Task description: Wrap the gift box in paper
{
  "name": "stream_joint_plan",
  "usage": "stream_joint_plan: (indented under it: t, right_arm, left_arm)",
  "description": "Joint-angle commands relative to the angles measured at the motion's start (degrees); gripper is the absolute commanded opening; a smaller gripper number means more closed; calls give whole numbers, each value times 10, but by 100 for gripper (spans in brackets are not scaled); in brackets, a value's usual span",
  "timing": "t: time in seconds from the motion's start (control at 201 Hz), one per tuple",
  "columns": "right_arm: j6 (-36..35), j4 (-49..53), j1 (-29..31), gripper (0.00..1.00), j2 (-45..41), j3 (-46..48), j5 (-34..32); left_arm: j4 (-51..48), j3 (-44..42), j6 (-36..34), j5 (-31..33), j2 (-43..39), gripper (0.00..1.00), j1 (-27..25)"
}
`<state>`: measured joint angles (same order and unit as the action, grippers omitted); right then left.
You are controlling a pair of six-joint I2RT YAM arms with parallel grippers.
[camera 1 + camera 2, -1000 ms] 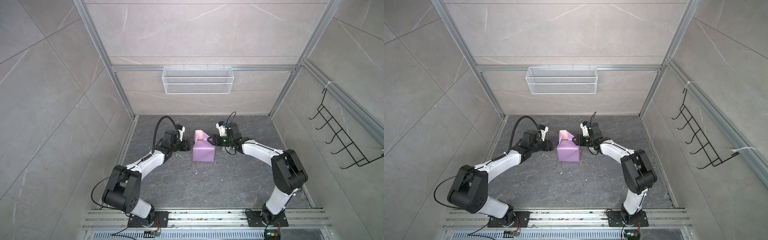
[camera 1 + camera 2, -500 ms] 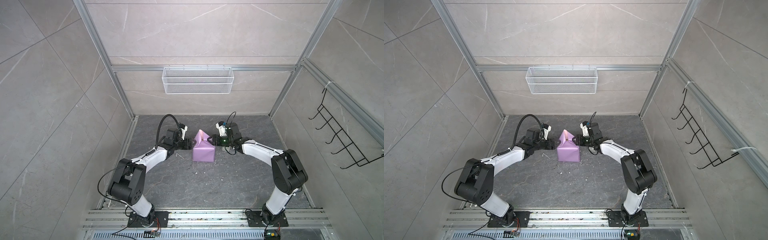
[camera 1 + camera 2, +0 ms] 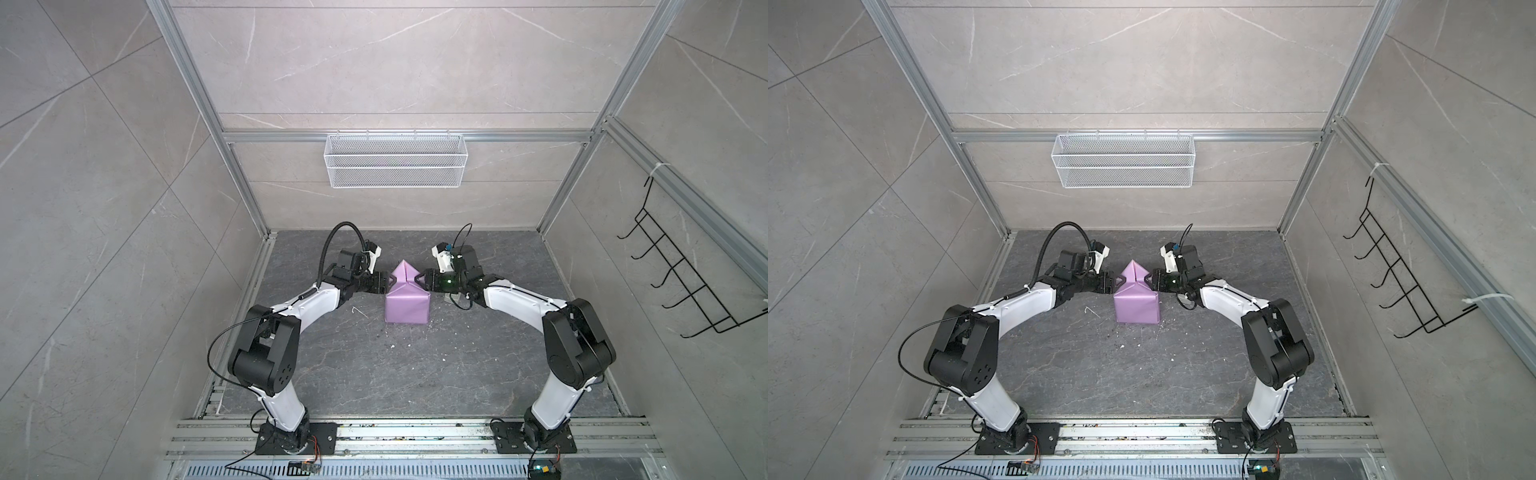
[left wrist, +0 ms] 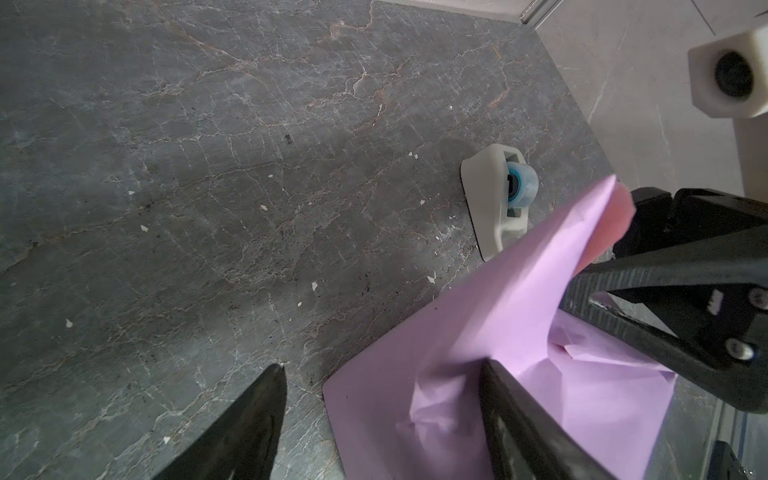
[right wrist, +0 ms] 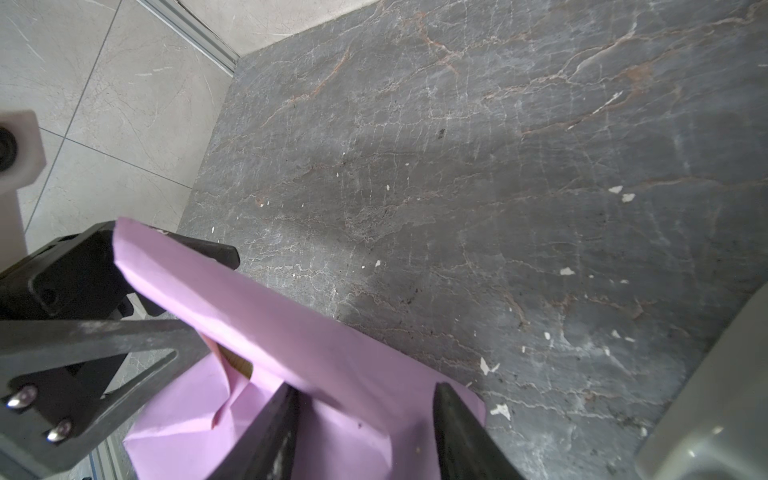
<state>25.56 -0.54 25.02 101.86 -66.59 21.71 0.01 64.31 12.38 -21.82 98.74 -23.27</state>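
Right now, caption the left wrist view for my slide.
Open left claw at the folded paper, right claw opposite, tape dispenser nearby.

Pale grey, marble-veined tile walls enclosed the work cell, framed by aluminium posts. A white wire basket hung on the back wall and a black hook rack on the right. White scraps flecked the dark, unevenly lit stone surface.
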Motion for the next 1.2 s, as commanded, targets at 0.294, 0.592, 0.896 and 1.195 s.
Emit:
stream_joint_plan:
  t: [0.294,0.592,0.896,1.195]
  right_arm:
    - [-11,30,7,53,9,12,4]
    - [-12,30,7,53,7,14,7]
    - [-11,28,7,53,7,14,9]
    - [-12,30,6,53,6,14,9]
  left_arm:
    - [-49,54,-102,-40,36,73,3]
    - [-73,89,-171,-108,60,63,10]
    - [-116,138,-224,-154,92,44,12]
    - [-121,164,-253,-199,114,31,13]
